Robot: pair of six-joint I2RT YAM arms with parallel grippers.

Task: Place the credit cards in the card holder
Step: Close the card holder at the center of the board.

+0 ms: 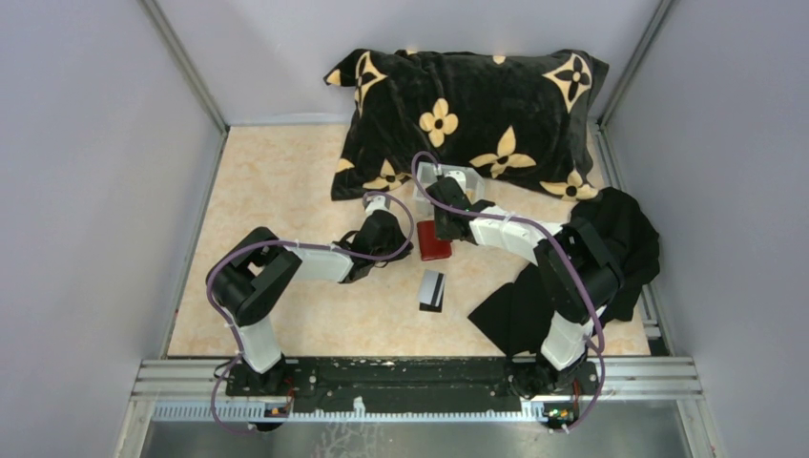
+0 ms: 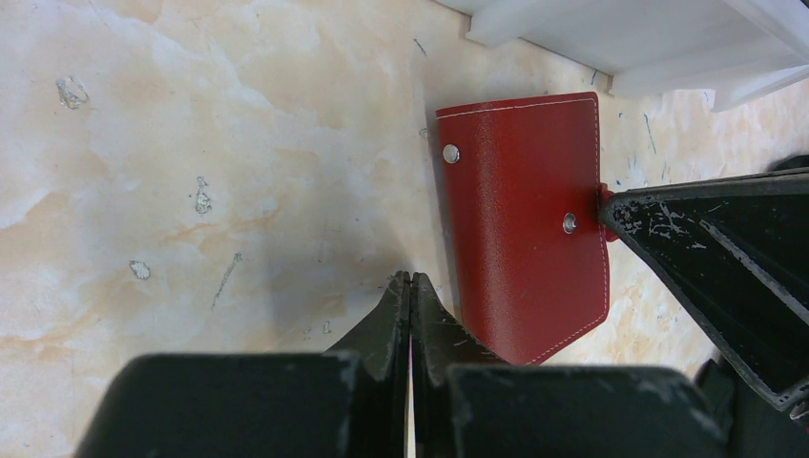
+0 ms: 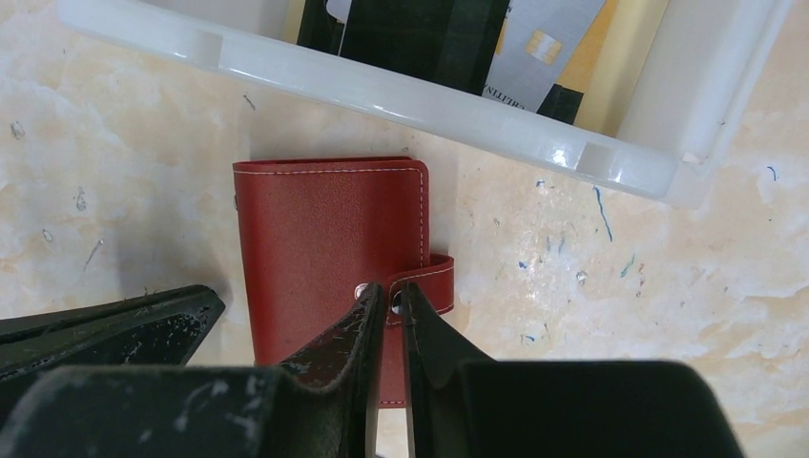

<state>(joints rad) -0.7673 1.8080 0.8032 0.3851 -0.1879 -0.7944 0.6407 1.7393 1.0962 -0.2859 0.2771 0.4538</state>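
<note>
Right gripper [image 3: 391, 303]: jaws nearly together, slim gap, tips at snap strap of card holder [image 3: 324, 229]; whether strap is pinched, unclear. Holder closed, flat on bench [image 3: 620, 315], ahead-left of tips. Just beyond holder: white tray [image 3: 401, 95], credit cards [image 3: 534, 48] inside.

card holder [image 2: 525, 229] 1; loose cards 2; tray [image 3: 382, 91] 1; pillow [image 1: 467, 114] 1; cloth [image 1: 620, 239] 1

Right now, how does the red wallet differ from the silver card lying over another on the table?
The wallet is plain red with stitched edges; the card is silver with a black band. The wallet looks larger than the card. The wallet lies close beside the white tray; the card lies apart from both, out in the open. What they share: both lie flat on the table.
</note>
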